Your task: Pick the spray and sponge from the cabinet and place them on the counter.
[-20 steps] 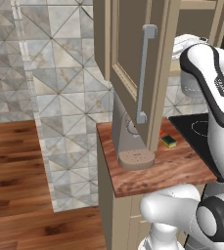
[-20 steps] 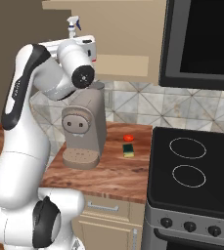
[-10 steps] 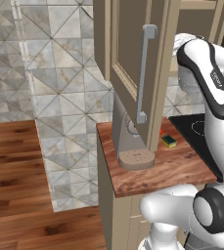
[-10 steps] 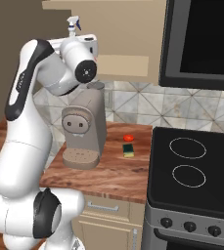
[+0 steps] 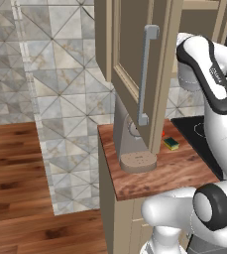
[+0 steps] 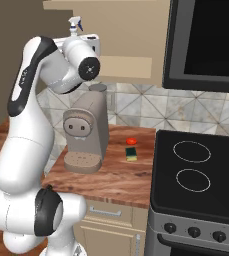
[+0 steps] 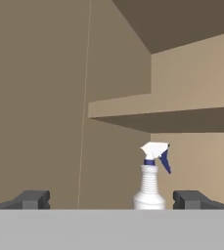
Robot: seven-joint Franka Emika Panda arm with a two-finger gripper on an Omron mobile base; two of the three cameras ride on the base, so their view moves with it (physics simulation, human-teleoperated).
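Spray [image 7: 151, 183] stands upright inside the cabinet [image 5: 130, 54], on the lower shelf, under the next shelf board; in the hand view it sits between the two finger tips, nearer to the right one, and deeper in the cabinet than they are; gripper [image 7: 116, 199] has its jaws spread to the full width and nothing is in them; the spray bottle is not yet touched

Sponge [image 6: 131, 153] already lies on the counter [image 6: 121, 175], just beside a small red-orange thing [image 6: 131, 141] and to the right of the coffee machine [image 6: 86, 132]; so I judge the spray is the step in hand

To do it well, I think the hand should shift a little so the bottle comes to the middle between the tips, then go straight forward at the same level until the ribbed body is between them; closing on the body, below the trigger head, seems safer than on the narrow neck; a push from one finger alone could tip the bottle

No brand, label or writing can be read on the bottle, machine or cabinet
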